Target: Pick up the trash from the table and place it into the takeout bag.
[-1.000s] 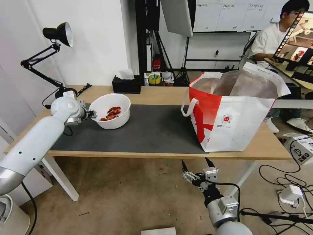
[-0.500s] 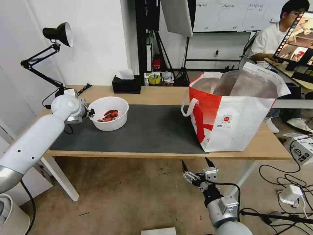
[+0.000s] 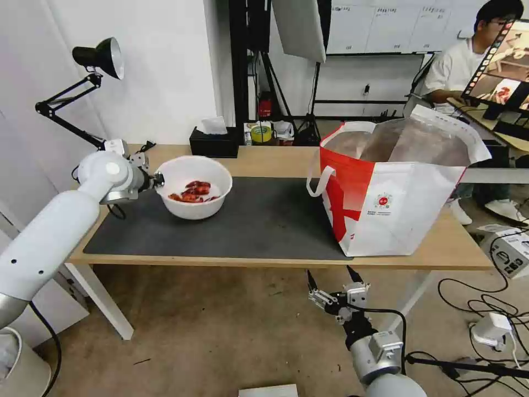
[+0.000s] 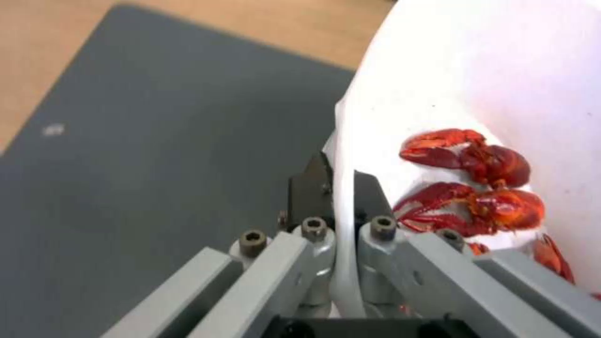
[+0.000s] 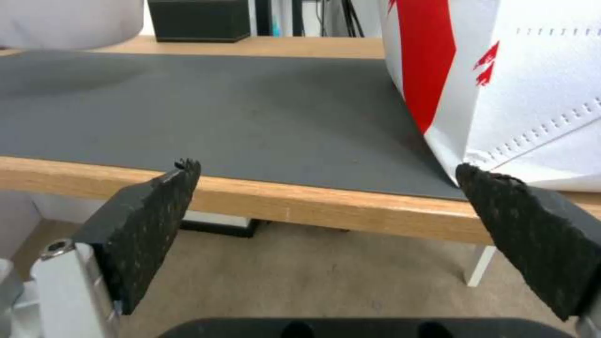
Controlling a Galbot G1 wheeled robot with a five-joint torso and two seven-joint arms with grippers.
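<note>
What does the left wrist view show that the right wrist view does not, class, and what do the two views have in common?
Left wrist view alone: the left gripper shut on the rim of the white bowl, with red scraps inside.

Right wrist view alone: the right gripper open in front of the table's edge, the takeout bag standing on the table, and a black tissue box at the far side.

Both: the dark grey mat on the light-wood table.

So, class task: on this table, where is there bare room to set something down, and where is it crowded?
The widest free patch is the grey mat between the white bowl, held at its rim by the left pincer, and the takeout bag. The wood strip between the tissue box and the bag is bare too. The bag crowds the right end.
</note>
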